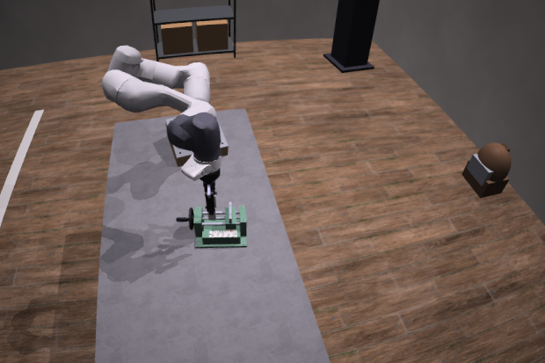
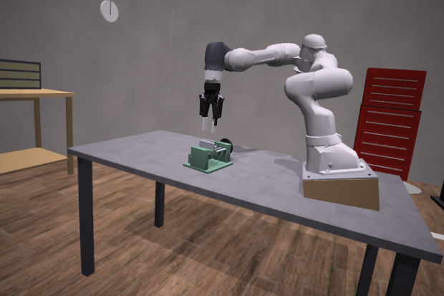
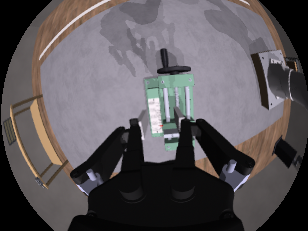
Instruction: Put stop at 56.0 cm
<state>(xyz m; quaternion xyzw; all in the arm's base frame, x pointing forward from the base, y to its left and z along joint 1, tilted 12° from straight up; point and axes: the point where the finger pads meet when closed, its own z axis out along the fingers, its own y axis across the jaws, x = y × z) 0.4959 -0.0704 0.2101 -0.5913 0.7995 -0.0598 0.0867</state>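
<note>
A green slide fixture [image 1: 200,239] [image 2: 200,158] [image 3: 189,87] stands on the grey table [image 1: 176,305] [image 2: 143,148]. Its black handwheel [image 1: 190,218] [image 2: 227,142] [image 3: 169,67] sits at one end, with a crank handle sticking out. A pale upright stop [image 1: 229,208] [image 2: 206,143] stands on the rails, and a white scale [image 1: 220,233] [image 3: 155,110] runs along the fixture's side. My gripper [image 1: 210,212] [image 2: 209,127] [image 3: 160,115] hangs well above the fixture, pointing straight down, over the rails and not over the handwheel. Its fingers are partly open with nothing between them.
The arm's base sits on a wooden block [image 2: 341,188] at the table's far end. Off the table are a shelf with boxes [image 1: 192,6], a black pedestal [image 1: 352,28], a red cabinet [image 2: 391,120] and a wooden side table [image 2: 36,94].
</note>
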